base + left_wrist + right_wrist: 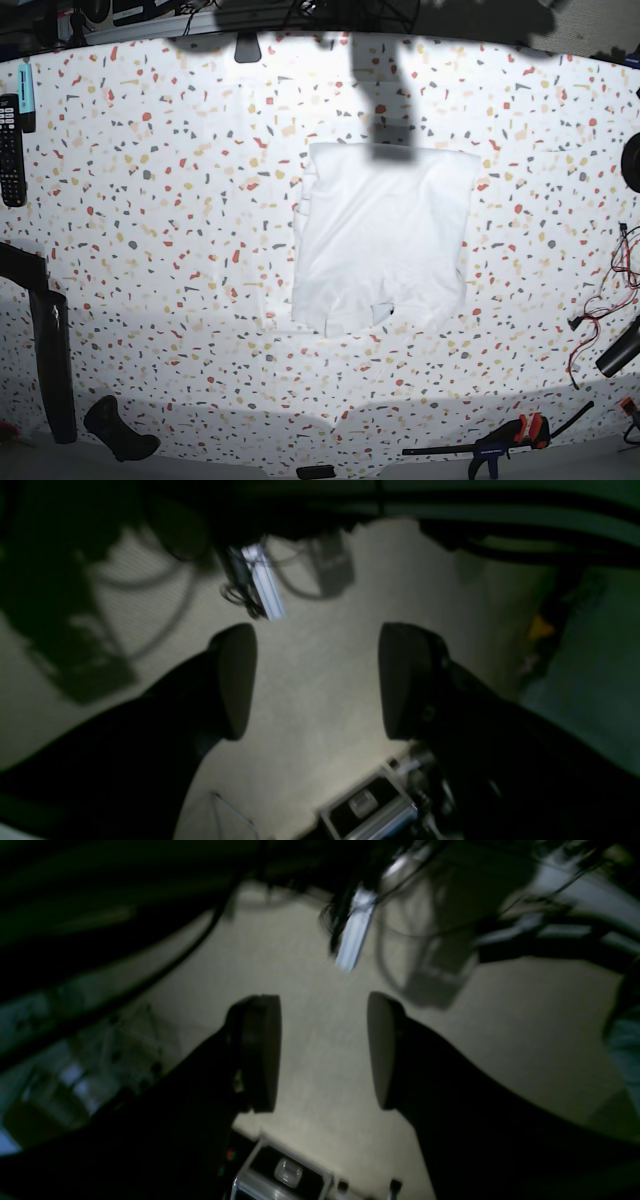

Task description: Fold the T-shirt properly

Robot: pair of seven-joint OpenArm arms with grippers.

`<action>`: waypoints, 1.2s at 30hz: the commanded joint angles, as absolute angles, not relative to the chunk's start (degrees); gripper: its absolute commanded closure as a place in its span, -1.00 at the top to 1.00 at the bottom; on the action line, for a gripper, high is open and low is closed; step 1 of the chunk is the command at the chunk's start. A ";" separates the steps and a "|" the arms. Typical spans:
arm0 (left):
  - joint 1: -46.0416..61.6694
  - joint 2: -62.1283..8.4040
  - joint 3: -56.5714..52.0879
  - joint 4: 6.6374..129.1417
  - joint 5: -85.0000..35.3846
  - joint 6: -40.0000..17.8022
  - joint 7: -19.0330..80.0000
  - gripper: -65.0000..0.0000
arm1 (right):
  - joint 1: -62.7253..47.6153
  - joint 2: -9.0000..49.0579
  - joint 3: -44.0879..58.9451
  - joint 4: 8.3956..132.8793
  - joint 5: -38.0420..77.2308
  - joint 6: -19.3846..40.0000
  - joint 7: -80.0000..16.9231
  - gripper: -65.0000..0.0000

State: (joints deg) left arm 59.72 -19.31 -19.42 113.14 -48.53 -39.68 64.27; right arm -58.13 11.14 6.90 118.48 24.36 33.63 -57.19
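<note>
The T-shirt (383, 235) lies folded mid-counter (180, 200), well apart from every edge. Both end effectors gape with nothing between the pads, left (317, 680) wider than right (324, 1052).

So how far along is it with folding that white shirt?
Partly done, by the look of it: the T-shirt lies on the speckled table as a rough rectangle, its sleeves apparently tucked in. Nothing is in hand; the left gripper and right gripper both stand open and empty. The bottom edge is still uneven, so a further fold probably remains.
</note>
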 commanded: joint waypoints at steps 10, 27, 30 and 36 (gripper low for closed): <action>48.69 -19.68 -6.79 88.53 -36.86 -40.00 56.86 0.14 | -58.43 11.29 2.24 104.60 20.93 30.74 -52.56 -0.14; 37.58 -19.73 -5.41 65.71 -19.55 -36.42 42.72 0.14 | -46.52 13.91 2.28 79.72 20.95 29.47 -48.21 -0.14; 36.49 -19.73 -5.41 62.94 -17.82 -35.64 40.21 0.14 | -44.18 16.16 2.28 75.42 20.93 27.35 -47.68 -0.14; 31.90 -19.70 -5.41 57.89 -12.97 -30.41 36.67 0.14 | -37.65 20.67 2.26 64.42 18.98 23.24 -45.15 -0.14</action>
